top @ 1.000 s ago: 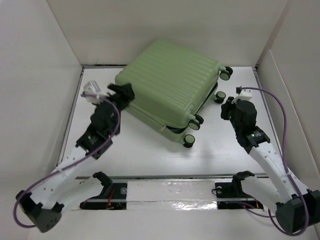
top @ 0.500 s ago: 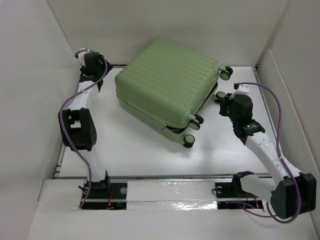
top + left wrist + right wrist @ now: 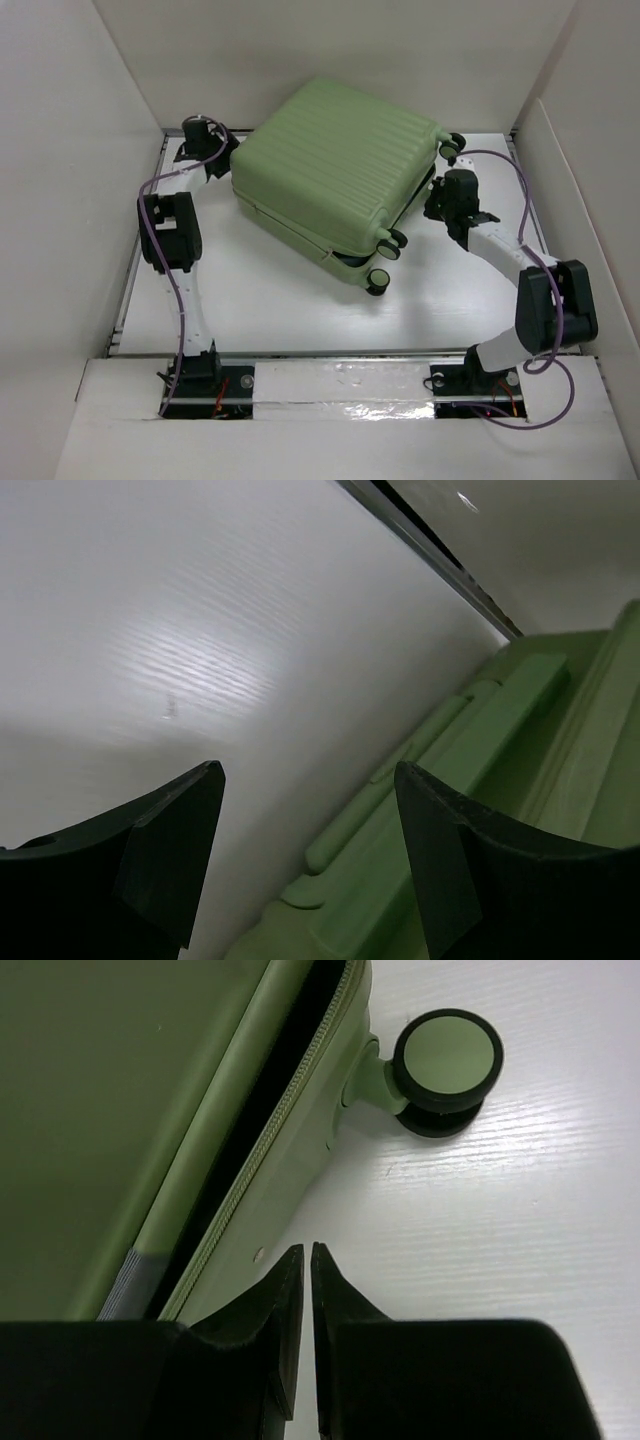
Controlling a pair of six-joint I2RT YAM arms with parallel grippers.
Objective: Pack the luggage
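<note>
The light-green ribbed luggage (image 3: 335, 170) lies flat at the back middle of the table, its lid down with a narrow gap along the zipper. My left gripper (image 3: 215, 160) is open and empty at the suitcase's back left corner; the left wrist view shows the moulded green shell (image 3: 520, 810) between the jaws (image 3: 305, 780). My right gripper (image 3: 432, 200) is shut and empty at the suitcase's right side, by the wheels. In the right wrist view its fingertips (image 3: 307, 1252) point at the zipper seam (image 3: 270, 1140), near a black-and-green wheel (image 3: 447, 1057).
White walls enclose the table on the left, back and right. The table (image 3: 300, 300) is white in front of the suitcase. Two wheels (image 3: 380, 280) stick out at the suitcase's front right corner.
Both arms have come down. The left gripper went from the suitcase's left edge to the back left corner. The right gripper moved in toward the suitcase's right side.
</note>
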